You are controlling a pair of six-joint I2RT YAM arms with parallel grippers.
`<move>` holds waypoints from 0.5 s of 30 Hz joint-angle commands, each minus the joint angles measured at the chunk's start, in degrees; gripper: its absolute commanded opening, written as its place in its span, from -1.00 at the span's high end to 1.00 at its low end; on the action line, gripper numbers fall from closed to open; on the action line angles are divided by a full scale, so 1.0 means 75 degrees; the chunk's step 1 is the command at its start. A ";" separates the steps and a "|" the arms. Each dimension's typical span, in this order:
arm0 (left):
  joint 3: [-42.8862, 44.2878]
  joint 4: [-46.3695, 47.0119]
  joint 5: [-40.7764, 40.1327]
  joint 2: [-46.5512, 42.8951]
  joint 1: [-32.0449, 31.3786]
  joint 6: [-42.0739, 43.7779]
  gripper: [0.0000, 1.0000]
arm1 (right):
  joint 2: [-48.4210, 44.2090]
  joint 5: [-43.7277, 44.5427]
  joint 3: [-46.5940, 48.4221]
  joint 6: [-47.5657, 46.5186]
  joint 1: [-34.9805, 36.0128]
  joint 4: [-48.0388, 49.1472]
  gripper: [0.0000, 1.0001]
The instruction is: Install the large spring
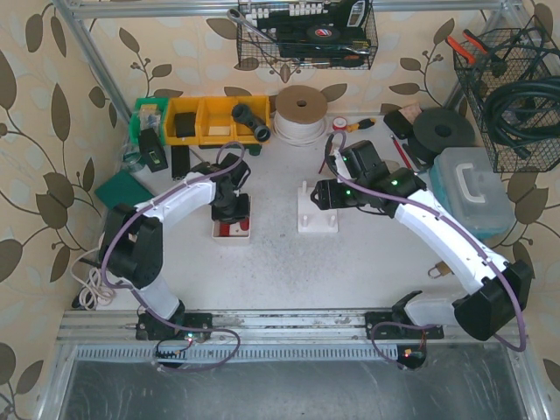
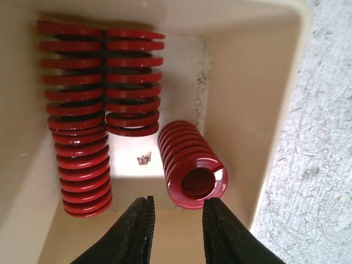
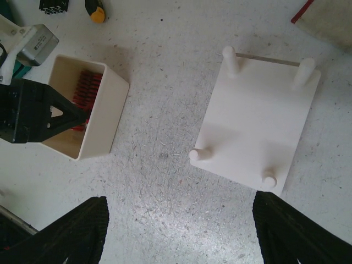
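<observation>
Left gripper (image 2: 177,212) hangs inside the cream bin (image 2: 258,110). Its jaws are a little apart, with nothing clamped between them. The bin sits left of centre on the desk (image 1: 280,271).

You have four red springs in it. Two springs lie end to end along the left wall in the wrist view. The third spring (image 2: 132,82) is just beside them, touching side to side, up against the far wall. The fourth spring (image 2: 192,165) lies apart from those three, by the right wall, tilted with its open end facing the camera. The right fingertip (image 2: 220,225) overlaps its rim in view; can't tell if it touches. You can't be sure which is the large spring.

White plate (image 3: 258,121) with four upright pegs, one per corner, lies flat mid-desk, right of the bin.

Right gripper (image 3: 180,201) hovers over the white plate, jaws wide apart, holding nothing.

- **Far edge of the desk:** yellow bins (image 1: 206,118) with black parts inside, and a green bin (image 1: 149,112) to their left.
- **Right edge:** clear lidded box (image 1: 472,188); can't tell the contents.
- **Back wall:** wire basket (image 1: 306,35) holding tools.
- **Right side:** side basket (image 1: 516,96) holding coiled black cable and red-handled pliers.
</observation>
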 commanded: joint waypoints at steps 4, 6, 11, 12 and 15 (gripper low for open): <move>-0.0227 -0.0108 -0.0145 -0.0198 -0.0067 0.0148 0.39 | -0.0040 -0.0225 0.0225 -0.0013 -0.0021 0.0016 -0.44; -0.0185 0.0024 -0.0055 -0.0118 -0.0062 0.0156 0.40 | -0.0054 -0.0229 0.0257 -0.0011 -0.0015 -0.0014 -0.44; -0.0002 0.0014 -0.0072 0.0131 -0.0066 0.0198 0.45 | -0.0145 -0.0204 0.0219 -0.0016 -0.0012 -0.0079 -0.44; 0.0021 -0.0018 -0.0091 0.0124 -0.0070 0.0204 0.45 | -0.0159 -0.0189 0.0208 -0.0016 -0.0020 -0.0086 -0.44; 0.0067 -0.0061 -0.0091 -0.0018 -0.0068 0.0180 0.21 | -0.0199 -0.0188 0.0148 -0.0032 -0.0020 -0.0078 -0.44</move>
